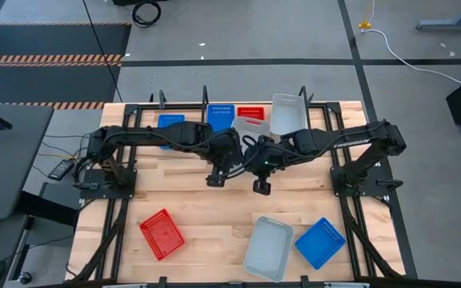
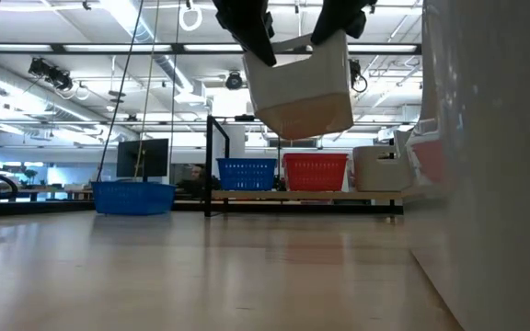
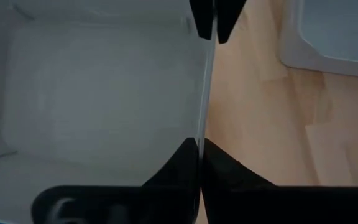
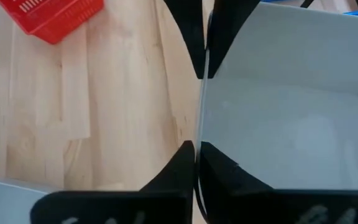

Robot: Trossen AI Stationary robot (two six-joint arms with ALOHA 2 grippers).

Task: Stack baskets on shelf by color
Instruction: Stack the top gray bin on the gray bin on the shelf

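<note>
We count three blue baskets, two red and three pale ones. Both claws are clamped tight on the walls of one pale basket (image 2: pixel 299 85): left claw (image 3: pixel 205 87) on one side, right claw (image 4: pixel 199 112) on the other, holding it above the tabletop (image 1: pixel 214 210), near the shelf (image 1: pixel 326 112).

— What do we see beyond the table?

— In the high view we see a grey floor (image 1: pixel 238 36), striped hazard tape (image 1: pixel 50 58) at its left, a coiled black cable (image 1: pixel 146 11) and a white cord (image 1: pixel 410 58).

— And in the low view?

— We see ceiling lights (image 2: pixel 81 32) and a dark monitor (image 2: pixel 143 156) far behind the wooden tabletop (image 2: pixel 201 276).
</note>
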